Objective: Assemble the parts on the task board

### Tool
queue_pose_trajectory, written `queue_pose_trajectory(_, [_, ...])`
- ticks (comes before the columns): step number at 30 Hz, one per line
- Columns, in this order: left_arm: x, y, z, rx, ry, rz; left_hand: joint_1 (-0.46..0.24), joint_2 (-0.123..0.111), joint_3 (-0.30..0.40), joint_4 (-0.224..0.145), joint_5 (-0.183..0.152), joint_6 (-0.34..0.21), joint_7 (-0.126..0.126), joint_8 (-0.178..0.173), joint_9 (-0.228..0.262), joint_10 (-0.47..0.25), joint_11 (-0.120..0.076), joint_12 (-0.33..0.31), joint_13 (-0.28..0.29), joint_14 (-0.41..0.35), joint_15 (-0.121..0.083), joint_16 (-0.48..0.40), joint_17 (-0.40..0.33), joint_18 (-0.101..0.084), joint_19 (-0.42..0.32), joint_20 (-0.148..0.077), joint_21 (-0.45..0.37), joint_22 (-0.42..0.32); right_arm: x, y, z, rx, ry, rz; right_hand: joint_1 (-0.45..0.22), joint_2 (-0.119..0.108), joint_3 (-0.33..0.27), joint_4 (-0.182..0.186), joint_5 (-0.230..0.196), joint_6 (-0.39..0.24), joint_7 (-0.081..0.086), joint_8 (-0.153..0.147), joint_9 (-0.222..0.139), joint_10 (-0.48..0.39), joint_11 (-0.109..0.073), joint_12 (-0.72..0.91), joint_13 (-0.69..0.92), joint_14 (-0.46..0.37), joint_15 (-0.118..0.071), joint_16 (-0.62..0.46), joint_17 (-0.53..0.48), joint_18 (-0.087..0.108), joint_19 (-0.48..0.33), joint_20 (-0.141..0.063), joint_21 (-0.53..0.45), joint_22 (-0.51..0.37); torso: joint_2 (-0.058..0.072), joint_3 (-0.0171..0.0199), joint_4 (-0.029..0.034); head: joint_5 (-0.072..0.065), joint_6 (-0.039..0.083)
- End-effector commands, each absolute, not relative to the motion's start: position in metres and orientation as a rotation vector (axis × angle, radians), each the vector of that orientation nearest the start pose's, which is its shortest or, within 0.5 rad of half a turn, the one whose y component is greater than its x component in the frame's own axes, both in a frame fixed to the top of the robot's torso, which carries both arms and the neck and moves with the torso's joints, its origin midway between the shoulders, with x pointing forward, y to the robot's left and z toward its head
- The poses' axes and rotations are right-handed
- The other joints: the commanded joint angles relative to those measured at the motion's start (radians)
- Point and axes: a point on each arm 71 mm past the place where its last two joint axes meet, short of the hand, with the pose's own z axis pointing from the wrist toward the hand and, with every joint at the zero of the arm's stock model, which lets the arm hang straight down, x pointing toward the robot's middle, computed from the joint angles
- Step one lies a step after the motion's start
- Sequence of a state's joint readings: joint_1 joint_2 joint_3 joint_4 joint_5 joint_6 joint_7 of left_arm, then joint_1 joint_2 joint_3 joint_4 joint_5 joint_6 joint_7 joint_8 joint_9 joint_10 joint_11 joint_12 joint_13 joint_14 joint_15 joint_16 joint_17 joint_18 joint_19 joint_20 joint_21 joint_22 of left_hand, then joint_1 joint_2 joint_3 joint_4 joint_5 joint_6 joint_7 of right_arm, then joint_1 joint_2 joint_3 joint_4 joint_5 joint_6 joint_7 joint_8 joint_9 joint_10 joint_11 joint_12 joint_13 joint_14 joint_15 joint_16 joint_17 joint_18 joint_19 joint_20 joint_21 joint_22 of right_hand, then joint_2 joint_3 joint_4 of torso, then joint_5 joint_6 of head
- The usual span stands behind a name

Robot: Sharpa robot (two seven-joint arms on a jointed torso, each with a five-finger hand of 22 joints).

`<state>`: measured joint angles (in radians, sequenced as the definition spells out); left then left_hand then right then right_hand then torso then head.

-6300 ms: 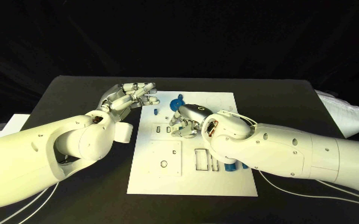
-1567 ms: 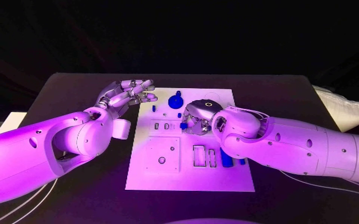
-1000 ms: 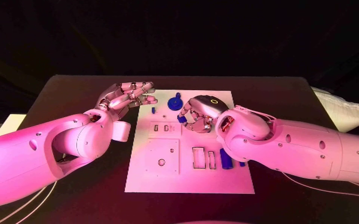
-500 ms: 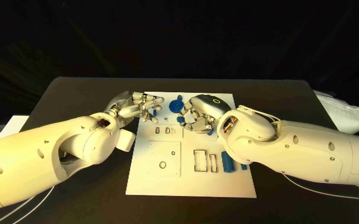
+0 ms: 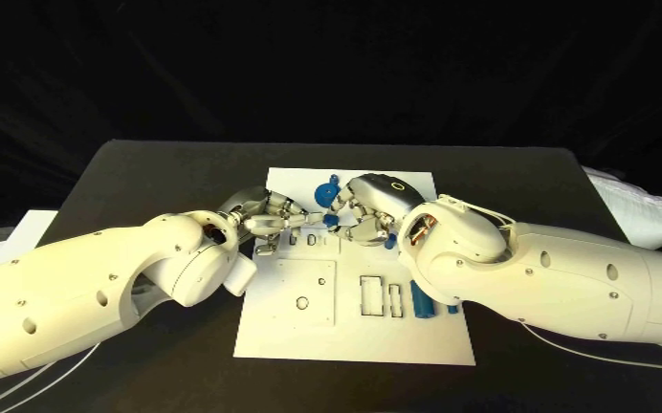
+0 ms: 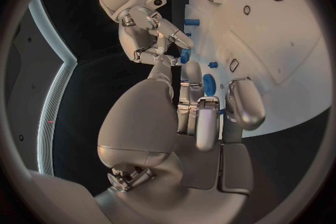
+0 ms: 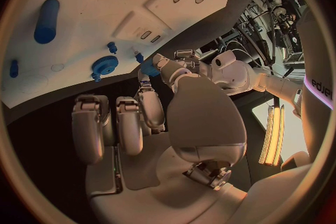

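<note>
Small blue part (image 5: 333, 219) pinched in right hand (image 5: 365, 210), left hand (image 5: 271, 220) at its 9 o'clock, fingers apart, fingertips nearly meeting. Task board (image 5: 352, 332) slots lie directly under both.

Black table (image 5: 152, 169), matte, under dark backdrop (image 5: 331, 40) of draped black cloth. White crumpled cloth (image 5: 621, 205) at table's right edge.

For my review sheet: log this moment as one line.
left hand: over task board, grip unclear | right hand: pinches small blue part | blue gear: on board | phase: assembling
</note>
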<state>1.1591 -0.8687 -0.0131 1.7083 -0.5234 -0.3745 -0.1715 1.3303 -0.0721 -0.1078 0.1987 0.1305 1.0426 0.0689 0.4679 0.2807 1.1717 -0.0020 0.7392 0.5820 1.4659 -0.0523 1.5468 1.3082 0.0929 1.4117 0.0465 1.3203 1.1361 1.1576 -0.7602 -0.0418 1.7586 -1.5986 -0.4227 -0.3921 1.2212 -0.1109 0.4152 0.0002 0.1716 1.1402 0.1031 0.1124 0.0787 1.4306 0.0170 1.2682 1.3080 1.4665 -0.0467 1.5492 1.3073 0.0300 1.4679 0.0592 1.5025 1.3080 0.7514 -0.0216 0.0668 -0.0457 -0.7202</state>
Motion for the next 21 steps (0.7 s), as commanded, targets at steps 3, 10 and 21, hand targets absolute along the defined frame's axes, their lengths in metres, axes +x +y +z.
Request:
queue_pose_trajectory(3, [0.4437, 0.1690, -0.2004, -0.766, 1.990, -1.013, 0.004, 0.016, -0.017, 0.003, -0.003, -0.012, -0.004, 0.034, 0.019, -0.006, -0.003, 0.024, 0.017, 0.104, -0.013, 0.022, 0.260, -0.019, 0.016, -0.002, 0.035, 0.051, 0.4262, -0.1071, -0.1745, -0.164, 1.601, 0.690, 0.002, -0.006, -0.004, 0.000, -0.007, 0.007, -0.004, -0.002, 0.000, 0.009, -0.001, 0.004, 0.061, 0.098, -0.005, 0.006, 0.235, 0.001, 0.040, -0.004, 0.004, 0.125, 0.000, -0.0004, -0.0008, 0.000, -0.001])
queue_pose_trajectory(10, [0.4447, 0.1678, -0.2001, -0.775, 1.974, -1.001, 0.007, 0.027, -0.032, 0.016, 0.012, -0.006, -0.022, 0.087, 0.046, 0.037, -0.019, 0.099, 0.089, 0.105, -0.027, 0.024, 0.263, -0.033, 0.044, -0.013, 0.088, 0.136, 0.4250, -0.1047, -0.1743, -0.180, 1.605, 0.690, 0.004, -0.005, -0.003, 0.000, -0.006, 0.008, -0.005, -0.002, 0.000, 0.010, -0.002, 0.007, 0.063, 0.098, -0.006, 0.006, 0.235, 0.000, 0.040, -0.004, 0.005, 0.126, 0.000, -0.0007, -0.0001, -0.002, -0.002])
queue_pose_trajectory(21, [0.4452, 0.1672, -0.1998, -0.801, 1.960, -1.002, -0.018, 0.038, -0.047, 0.048, 0.023, -0.001, -0.034, 0.124, 0.063, 0.083, -0.030, 0.177, 0.177, 0.105, -0.036, 0.024, 0.263, -0.044, 0.063, -0.023, 0.123, 0.195, 0.4238, -0.1022, -0.1741, -0.200, 1.605, 0.688, 0.006, -0.004, -0.003, -0.002, -0.003, 0.009, -0.006, -0.002, 0.000, 0.012, -0.002, 0.011, 0.066, 0.098, -0.006, 0.006, 0.235, 0.000, 0.040, -0.005, 0.005, 0.126, 0.000, -0.0009, 0.0006, -0.002, -0.007])
